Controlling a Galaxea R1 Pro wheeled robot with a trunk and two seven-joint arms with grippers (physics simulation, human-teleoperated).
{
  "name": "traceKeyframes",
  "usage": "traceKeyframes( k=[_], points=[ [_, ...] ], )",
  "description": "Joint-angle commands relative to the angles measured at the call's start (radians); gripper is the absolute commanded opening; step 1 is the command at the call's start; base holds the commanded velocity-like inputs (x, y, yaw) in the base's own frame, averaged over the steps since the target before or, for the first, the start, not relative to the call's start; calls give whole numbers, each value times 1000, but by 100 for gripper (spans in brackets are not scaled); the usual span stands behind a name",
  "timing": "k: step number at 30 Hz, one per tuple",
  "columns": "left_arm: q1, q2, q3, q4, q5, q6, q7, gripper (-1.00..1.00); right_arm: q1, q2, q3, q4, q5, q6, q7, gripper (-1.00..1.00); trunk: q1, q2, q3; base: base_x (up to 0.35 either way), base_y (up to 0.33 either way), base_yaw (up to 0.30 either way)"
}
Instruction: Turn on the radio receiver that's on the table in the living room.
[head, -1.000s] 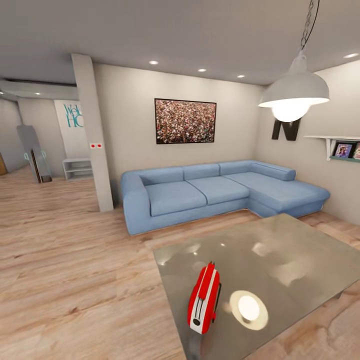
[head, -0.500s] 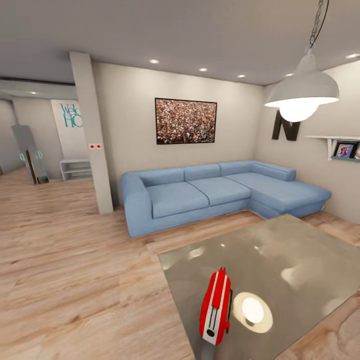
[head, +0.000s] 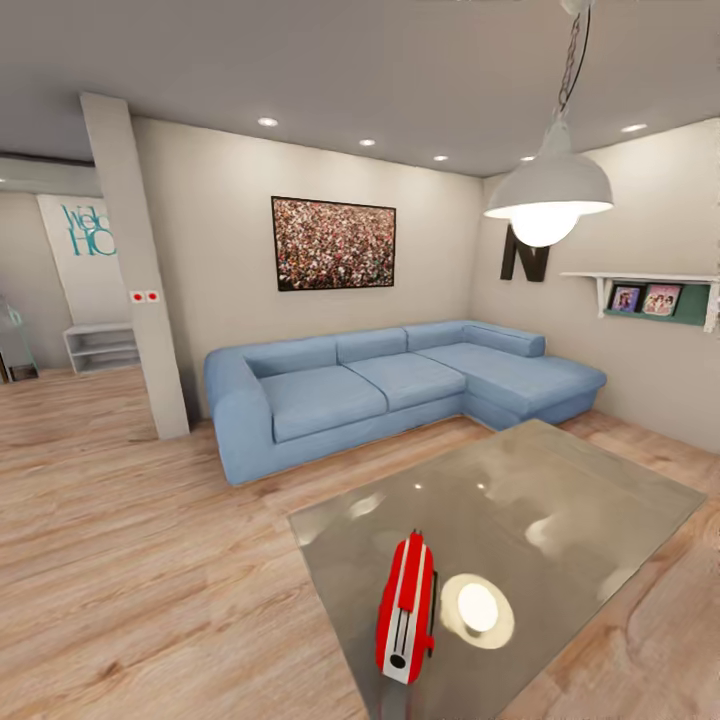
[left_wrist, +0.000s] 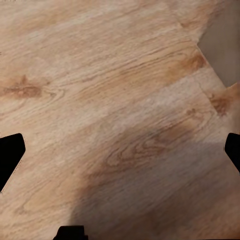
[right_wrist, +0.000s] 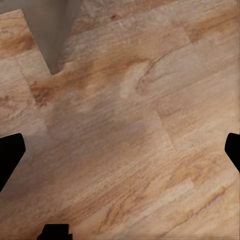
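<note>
Radio receiver: stands on edge on the desk, near its front-left corner, beside the bright lamp reflection in the glass.
Desk: glossy grey top on the wood floor, in front of the blue corner sofa.
Left hand: dark fingertips at the frame sides, spread wide apart, nothing between them, wood floor beneath.
Right hand: fingertips likewise spread wide, empty, over floor.
Overhead: white pendant lamp, lit.
</note>
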Motion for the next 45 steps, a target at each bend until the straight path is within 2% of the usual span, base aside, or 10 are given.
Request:
traceKeyframes(
  k=[1,9,17,35,45],
  points=[
    [0,0,0,0,0,0,0,100,0,0,0,0,0,0,0,100,0,0,0,0,233,-65],
    [0,0,0,0,0,0,0,100,0,0,0,0,0,0,0,100,0,0,1,0,262,-51],
    [0,0,0,0,0,0,0,100,0,0,0,-1,0,0,0,100,0,0,7,0,239,-234],
    [0,0,-1,0,0,0,0,100,0,0,-2,0,-2,0,-1,100,0,0,20,0,14,-252],
    [0,0,0,0,0,0,0,100,0,0,0,0,1,0,-1,100,0,0,21,0,0,-40]
  ],
)
